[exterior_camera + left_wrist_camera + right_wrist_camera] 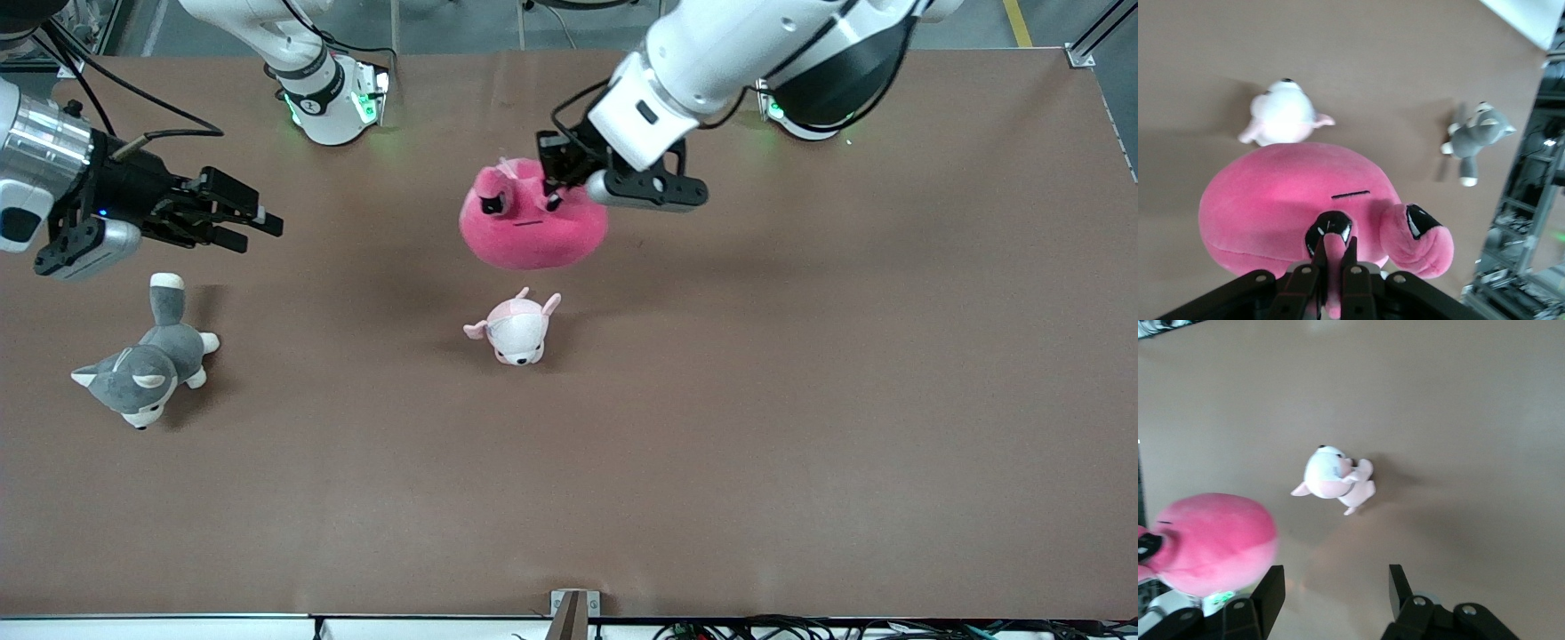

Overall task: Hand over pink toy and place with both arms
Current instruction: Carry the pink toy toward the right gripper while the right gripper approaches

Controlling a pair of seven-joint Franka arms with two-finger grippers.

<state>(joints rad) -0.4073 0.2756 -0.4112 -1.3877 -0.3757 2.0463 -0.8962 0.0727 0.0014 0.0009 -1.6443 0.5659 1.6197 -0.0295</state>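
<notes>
- The right gripper (253,220), black with two fingers on a silver-banded wrist, is hanging in the air at the right arm's end of the brown table (800,400); its fingers (1271,590) are standing wide apart with nothing between them.
- A grey-and-white husky plush (147,360) is lying on the table nearer the front camera than the spot under those open fingers, and clear of them.
- The big round hot-pink plush toy (532,227), with dark eyes and a thin dark mouth line, is hanging above the middle of the table, lifted off the surface and casting a shadow below.
- A small pale pink-and-white puppy plush (516,331) is sitting on the table just beneath the pink toy, a little nearer the front camera and not touching it.
- The left gripper (556,182) is reaching in from the left arm's base over the table's centre; its fingers (1313,277) are pinched narrowly on a fold of the pink toy's top edge, right beside one dark eye, and the toy's body is drooping below the fingertips.
- Seen from the right wrist, the pink toy (1208,543) is hanging off to one side of the open fingers, not between them.
</notes>
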